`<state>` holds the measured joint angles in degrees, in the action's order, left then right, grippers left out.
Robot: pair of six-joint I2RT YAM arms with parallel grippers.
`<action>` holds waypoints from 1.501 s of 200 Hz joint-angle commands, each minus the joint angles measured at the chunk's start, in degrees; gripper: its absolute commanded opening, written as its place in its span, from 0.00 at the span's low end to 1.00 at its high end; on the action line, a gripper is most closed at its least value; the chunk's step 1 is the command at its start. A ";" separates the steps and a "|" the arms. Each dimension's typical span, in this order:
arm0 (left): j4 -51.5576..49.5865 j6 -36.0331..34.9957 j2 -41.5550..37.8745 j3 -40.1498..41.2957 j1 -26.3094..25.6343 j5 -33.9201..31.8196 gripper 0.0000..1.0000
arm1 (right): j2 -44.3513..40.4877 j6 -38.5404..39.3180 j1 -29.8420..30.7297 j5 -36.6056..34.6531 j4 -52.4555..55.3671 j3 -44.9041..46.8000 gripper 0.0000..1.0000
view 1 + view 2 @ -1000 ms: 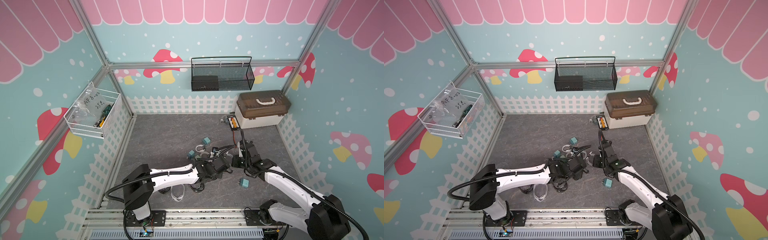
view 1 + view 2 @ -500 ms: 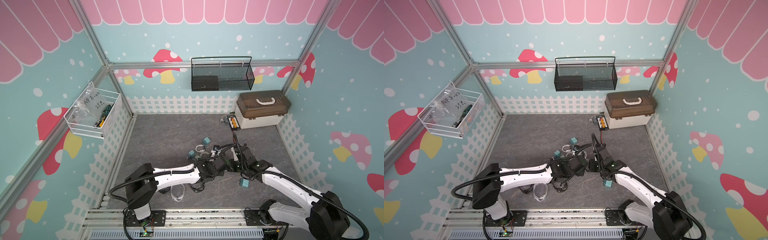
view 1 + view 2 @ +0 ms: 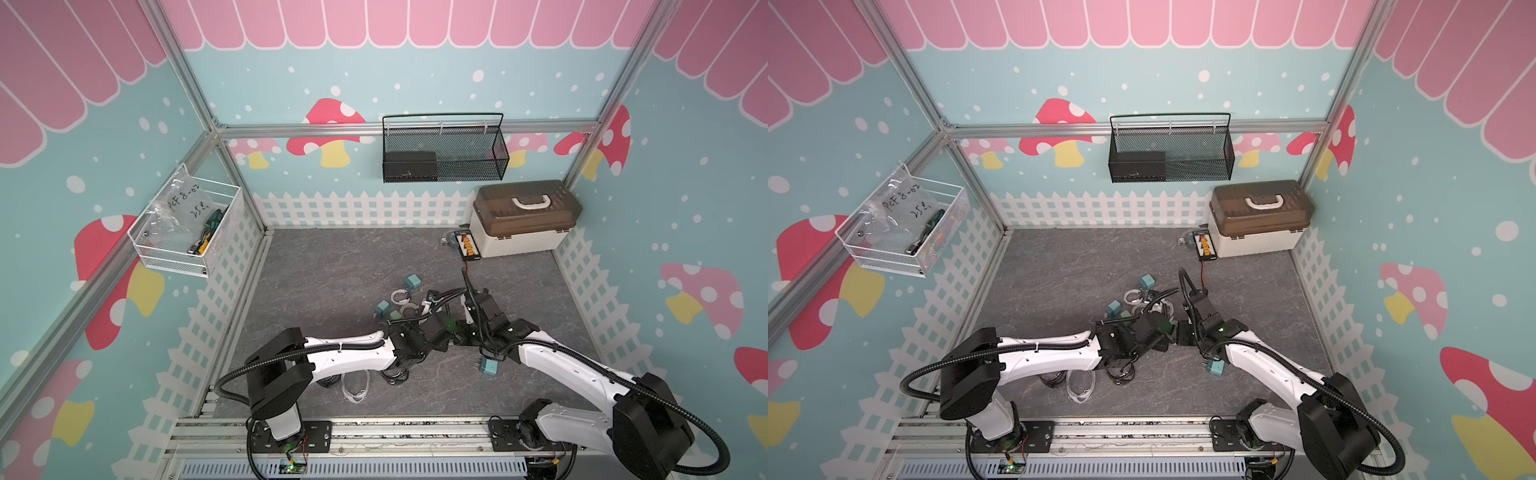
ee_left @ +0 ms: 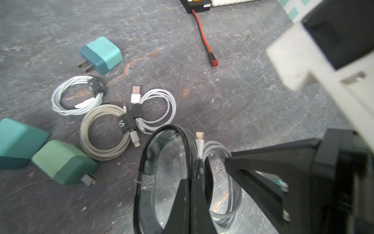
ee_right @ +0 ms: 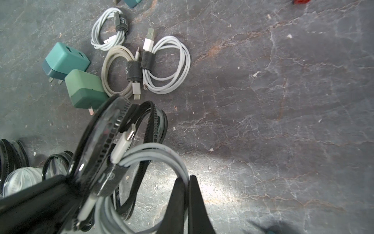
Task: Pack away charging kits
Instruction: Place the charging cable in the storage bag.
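My left gripper [image 4: 191, 179] is shut on the rim of a black-rimmed pouch [image 4: 141, 172] and holds its zipper mouth open above the floor. My right gripper [image 5: 188, 179] is shut on a coiled grey-white cable [image 5: 162, 154]. That coil's plug end sits between the zipper rows of the pouch [image 5: 105, 129]. In both top views the two grippers meet at mid-floor [image 3: 455, 336] [image 3: 1177, 332]. Three loose cables [image 4: 79, 95] [image 4: 105, 131] [image 4: 155, 109] and three teal chargers [image 4: 101, 53] [image 4: 66, 162] [image 4: 14, 141] lie beside them. Another charger [image 3: 489, 367] lies under the right arm.
More pouches lie near the left arm, one clear [image 3: 355, 386] and others black-rimmed [image 3: 392, 376]. At the back right stand a beige box with a brown lid [image 3: 523, 220] and a black board [image 3: 467, 245] trailing a red wire [image 4: 204, 40]. A black mesh basket [image 3: 444, 149] and a white wire basket [image 3: 187, 232] hang on the walls.
My right gripper has swung left and nearer with the cable, up to the pouch held by the left gripper. The left arm has barely moved.
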<state>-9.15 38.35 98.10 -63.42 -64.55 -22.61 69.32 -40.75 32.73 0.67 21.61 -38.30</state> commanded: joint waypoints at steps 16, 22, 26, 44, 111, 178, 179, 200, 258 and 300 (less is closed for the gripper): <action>8.10 -2.00 -2.96 3.50 -0.60 3.01 0.00 | 2.63 0.59 0.46 -3.96 2.39 -0.71 0.00; 8.71 -2.20 -3.00 3.93 -0.81 3.01 0.00 | 2.85 0.67 0.49 -4.38 2.48 -0.73 0.00; 9.05 -2.35 -3.05 4.12 -0.96 3.01 0.00 | 3.03 0.67 0.47 -4.67 2.56 -0.86 0.00; 10.40 -2.92 -3.10 5.06 -1.69 2.58 0.00 | 4.01 0.98 0.43 -5.34 3.07 -1.48 0.00; 13.53 -4.60 -0.31 5.12 -4.27 1.79 0.00 | 5.25 1.45 0.43 -3.29 2.18 -2.37 0.00; 16.48 -3.04 2.20 5.56 -4.28 0.32 0.00 | 4.98 0.69 0.43 1.54 -2.02 -0.63 0.00; 16.50 -2.99 2.23 5.62 -4.32 0.35 0.00 | 5.01 0.68 0.42 1.53 -2.01 -0.59 0.00; 17.93 -2.24 1.85 6.43 -4.27 0.41 0.00 | 5.88 0.33 0.43 1.54 -3.06 -0.16 0.00; 19.55 0.37 1.79 7.64 -3.55 0.95 0.00 | 8.10 -0.03 0.47 2.50 -4.70 -0.21 0.05; 20.33 2.07 1.31 8.66 -3.03 1.91 0.00 | 7.67 -0.20 0.46 2.03 -5.08 -0.55 0.10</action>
<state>8.25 38.00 100.05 -55.68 -67.72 -21.71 76.95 -39.99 32.73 2.44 17.96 -38.96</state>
